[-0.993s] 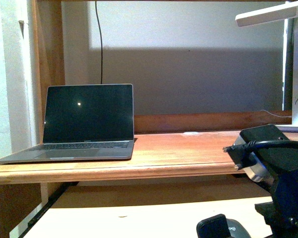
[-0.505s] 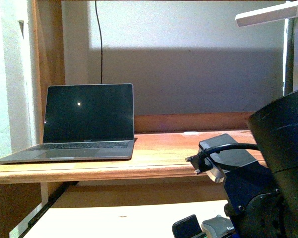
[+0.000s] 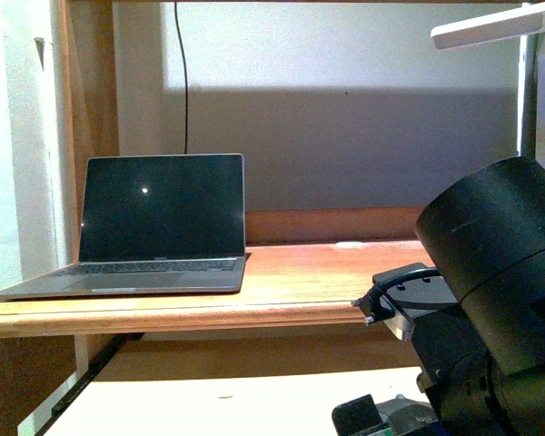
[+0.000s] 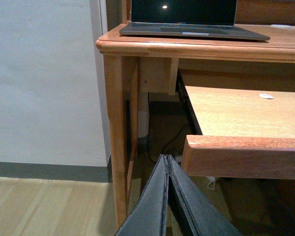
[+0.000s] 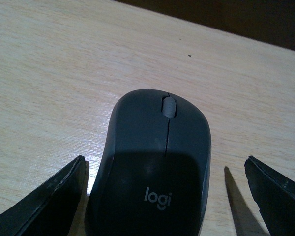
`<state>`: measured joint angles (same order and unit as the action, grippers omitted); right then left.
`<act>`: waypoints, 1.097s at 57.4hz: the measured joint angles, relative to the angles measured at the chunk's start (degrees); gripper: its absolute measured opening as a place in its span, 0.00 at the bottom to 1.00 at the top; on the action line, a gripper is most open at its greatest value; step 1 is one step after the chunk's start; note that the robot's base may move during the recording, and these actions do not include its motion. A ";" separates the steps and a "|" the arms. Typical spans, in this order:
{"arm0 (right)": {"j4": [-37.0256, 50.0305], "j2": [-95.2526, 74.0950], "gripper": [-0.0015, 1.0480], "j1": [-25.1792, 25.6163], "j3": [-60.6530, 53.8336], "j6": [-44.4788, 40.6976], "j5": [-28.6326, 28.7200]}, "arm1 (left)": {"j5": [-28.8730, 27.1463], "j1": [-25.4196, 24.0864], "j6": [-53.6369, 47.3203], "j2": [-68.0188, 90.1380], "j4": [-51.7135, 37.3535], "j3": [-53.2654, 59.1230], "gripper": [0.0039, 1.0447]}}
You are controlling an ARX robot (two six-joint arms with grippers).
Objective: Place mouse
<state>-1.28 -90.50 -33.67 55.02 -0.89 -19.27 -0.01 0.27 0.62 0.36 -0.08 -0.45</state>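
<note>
We straddle the mouse on the pull-out shelf

Our right hand [image 5: 166, 204] is spread wide and empty, with the mouse [image 5: 157, 157] between its fingers toward the right of the shelf [image 3: 209, 400]. The mouse's long axis points straight away from the wrist, logo end nearest. Our left hand [image 4: 167, 196] is pinched closed and empty, off the table's [image 3: 300, 291] left corner. The laptop [image 3: 159, 222] sits beyond.

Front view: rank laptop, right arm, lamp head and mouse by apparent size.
1. right arm: looks largest, but it is nearest the camera, so that is unsure.
2. laptop: close behind.
3. lamp head: cut by the frame edge.
4. mouse: only a sliver shows beside the arm.
</note>
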 joint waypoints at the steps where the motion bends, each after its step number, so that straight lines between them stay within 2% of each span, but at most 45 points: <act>1: -0.74 -0.22 0.93 0.15 0.44 0.55 0.22 | 0.00 0.00 -0.02 0.00 0.00 0.00 0.02; 18: -7.17 -3.19 0.92 1.31 5.31 3.96 1.73 | 0.00 0.00 0.00 0.00 0.00 0.00 0.02; 32: -7.43 -3.80 0.61 1.16 5.99 4.09 1.66 | 0.00 0.00 0.00 0.00 0.00 0.00 0.02; 37: -7.43 -3.54 0.54 1.18 5.97 4.15 1.73 | 0.02 0.00 -0.02 0.00 0.00 0.00 0.02; 63: -7.54 8.96 0.53 2.21 6.45 1.25 6.95 | 0.00 0.00 0.00 0.00 0.00 0.00 0.02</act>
<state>-8.82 -81.54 -31.46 61.47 0.36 -12.32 -0.01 0.27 0.62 0.36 -0.08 -0.45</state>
